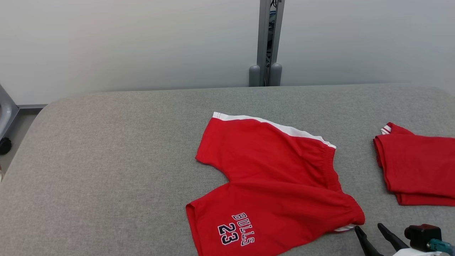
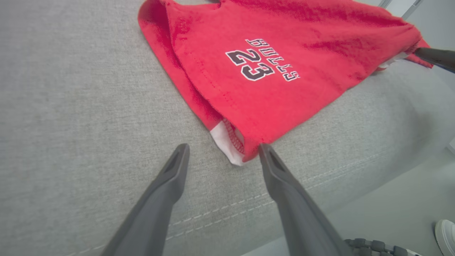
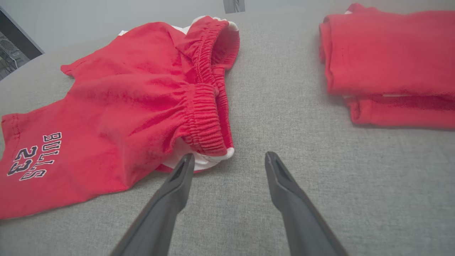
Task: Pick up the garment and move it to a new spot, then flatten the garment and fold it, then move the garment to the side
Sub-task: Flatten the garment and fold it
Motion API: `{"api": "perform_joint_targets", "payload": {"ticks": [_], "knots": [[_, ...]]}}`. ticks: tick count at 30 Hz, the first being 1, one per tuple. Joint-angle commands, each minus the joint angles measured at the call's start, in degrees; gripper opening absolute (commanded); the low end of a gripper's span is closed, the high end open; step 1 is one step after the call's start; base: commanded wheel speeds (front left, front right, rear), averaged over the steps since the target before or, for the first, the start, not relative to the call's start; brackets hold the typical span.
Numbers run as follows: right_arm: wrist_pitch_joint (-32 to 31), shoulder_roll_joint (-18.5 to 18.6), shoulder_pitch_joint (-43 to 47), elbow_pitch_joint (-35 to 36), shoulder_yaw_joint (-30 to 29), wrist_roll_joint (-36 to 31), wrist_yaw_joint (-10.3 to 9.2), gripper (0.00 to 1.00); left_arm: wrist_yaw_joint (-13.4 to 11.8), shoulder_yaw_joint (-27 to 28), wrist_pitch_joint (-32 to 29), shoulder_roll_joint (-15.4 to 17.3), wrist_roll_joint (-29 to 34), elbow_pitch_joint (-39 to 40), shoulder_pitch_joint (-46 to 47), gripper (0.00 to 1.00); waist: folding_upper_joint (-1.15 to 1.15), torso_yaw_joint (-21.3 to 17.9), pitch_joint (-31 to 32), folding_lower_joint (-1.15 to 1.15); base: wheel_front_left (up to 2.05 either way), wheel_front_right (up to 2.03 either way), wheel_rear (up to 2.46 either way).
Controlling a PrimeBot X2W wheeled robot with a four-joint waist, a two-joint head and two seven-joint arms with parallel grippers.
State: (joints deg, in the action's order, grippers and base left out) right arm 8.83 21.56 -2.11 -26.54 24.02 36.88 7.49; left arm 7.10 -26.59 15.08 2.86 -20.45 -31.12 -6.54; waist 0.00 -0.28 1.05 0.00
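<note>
The garment, a pair of red shorts (image 1: pixel 270 170) with a white side stripe and a "BULLS 23" print, lies spread out on the grey padded table (image 1: pixel 106 160). My right gripper (image 1: pixel 369 229) is open, just off the waistband's near corner. In the right wrist view that gripper (image 3: pixel 230 157) hovers low over the table, its left finger touching or nearly touching the shorts (image 3: pixel 124 106) at the white-lined waistband end. My left gripper (image 2: pixel 224 149) is open at the leg's hem corner, which lies between its fingertips, below the print on the shorts (image 2: pixel 284 42). Nothing is held.
A second red garment (image 1: pixel 419 167), folded, lies at the table's right edge, also in the right wrist view (image 3: pixel 391 53). A grey post (image 1: pixel 266 42) stands behind the table. The left wrist view shows the table's front edge, the floor and a white shoe (image 2: pixel 446 234).
</note>
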Motion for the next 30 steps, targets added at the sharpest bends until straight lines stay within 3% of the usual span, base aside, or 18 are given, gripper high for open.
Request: {"api": "perform_joint_targets", "payload": {"ticks": [1, 23, 24, 25, 26, 27, 28, 29, 30], "knots": [[-0.2, 0.1, -0.8, -0.2, 0.1, 0.6, 0.01, 1.0, 0.4, -0.1, 0.1, 0.2, -0.4, -0.3, 1.0, 1.0, 0.0, 0.1, -0.1, 0.0, 0.0, 0.0, 0.0], [-0.1, -0.3, -6.1, -5.3, 6.3, 12.6, 0.01, 1.0, 0.2, -5.7, 0.1, 0.2, -5.3, -4.1, 6.6, 1.0, 0.0, 1.2, -3.4, 0.0, 0.0, 0.0, 0.0], [0.0, -0.2, -6.3, -5.4, 6.5, 13.0, 0.01, 0.9, 0.2, -5.9, 0.0, 0.2, -5.7, -4.3, 6.7, 1.0, 0.0, 1.3, -3.5, 0.0, 0.0, 0.0, 0.0], [0.1, -0.2, -6.5, -5.5, 6.8, 13.4, 0.01, 0.62, 0.2, -6.3, 0.0, 0.2, -6.0, -4.4, 6.9, 1.0, 0.0, 1.3, -3.6, 0.0, 0.0, 0.0, 0.0], [0.2, -0.1, -6.7, -5.7, 7.1, 13.7, 0.01, 0.44, 0.2, -6.6, 0.0, 0.2, -6.3, -4.6, 7.1, 0.7, 0.0, 1.4, -3.6, 0.0, 0.0, 0.0, 0.0], [0.3, -0.1, -6.8, -5.8, 7.4, 14.1, 0.01, 0.32, 0.3, -7.0, 0.0, 0.2, -6.6, -4.7, 7.2, 0.26, 0.0, 1.4, -3.7, 0.0, 0.0, 0.0, 0.0], [0.3, 0.0, -6.9, -5.9, 7.6, 14.3, 0.01, 0.17, 0.3, -7.3, 0.0, 0.2, -7.0, -4.8, 7.3, 0.0, 0.0, 1.4, -3.8, 0.0, 0.0, 0.0, 0.0], [0.5, 0.1, -7.1, -6.1, 7.9, 14.6, 0.01, 0.0, 0.3, -7.7, 0.0, 0.2, -7.3, -4.9, 7.4, 0.0, 0.0, 1.5, -3.8, 0.0, 0.0, 0.0, 0.0], [0.7, 0.2, -7.4, -6.1, 8.2, 14.7, 0.01, 0.0, 0.3, -8.1, 0.0, 0.2, -7.6, -5.0, 7.5, 0.0, 0.0, 1.5, -3.8, 0.0, 0.0, 0.0, 0.0]]}}
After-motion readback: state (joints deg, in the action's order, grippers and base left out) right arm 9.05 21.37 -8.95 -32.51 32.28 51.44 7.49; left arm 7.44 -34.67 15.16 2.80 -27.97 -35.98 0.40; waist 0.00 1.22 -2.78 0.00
